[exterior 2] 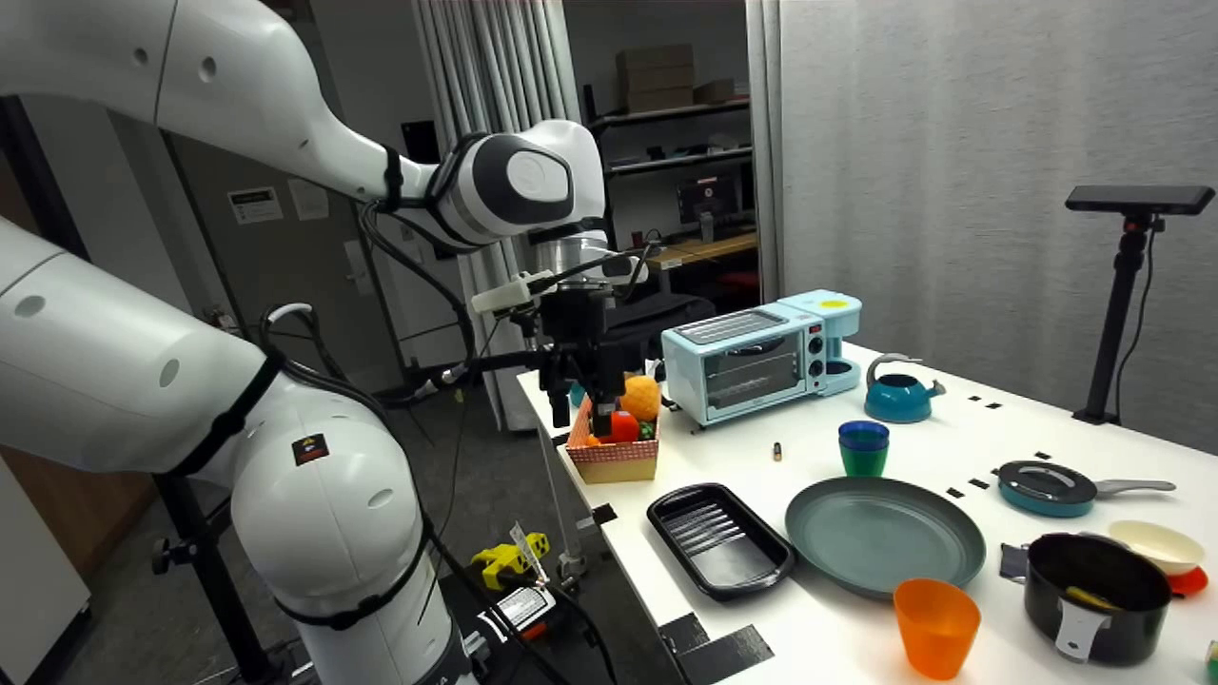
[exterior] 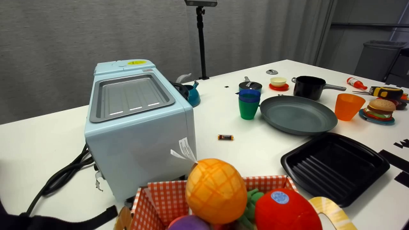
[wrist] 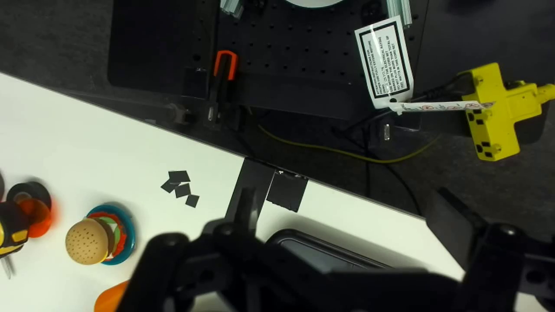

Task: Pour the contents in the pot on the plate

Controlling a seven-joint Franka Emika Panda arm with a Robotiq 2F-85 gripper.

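Note:
The small black pot stands upright on the white table in both exterior views [exterior: 307, 88] [exterior 2: 1094, 609], its grey handle sticking out. A few yellow pieces, the contents [exterior 2: 1090, 598], show inside it in an exterior view. The large dark grey plate lies flat beside the pot in both exterior views [exterior: 298, 114] [exterior 2: 885, 535], with nothing on it. My gripper [exterior 2: 580, 419] is in the air near the fruit basket, far from pot and plate. In the wrist view the gripper [wrist: 347, 203] has its fingers wide apart with nothing between them. Pot and plate are out of the wrist view.
A black ridged grill pan [exterior 2: 720, 542] lies between basket and plate. An orange cup [exterior 2: 936, 628] and stacked blue-green cups [exterior 2: 863, 452] stand near the plate. A toaster oven [exterior 2: 752, 357], fruit basket [exterior 2: 614, 468], lidded pan [exterior 2: 1045, 487] and toy burger [exterior: 379, 110] are also around.

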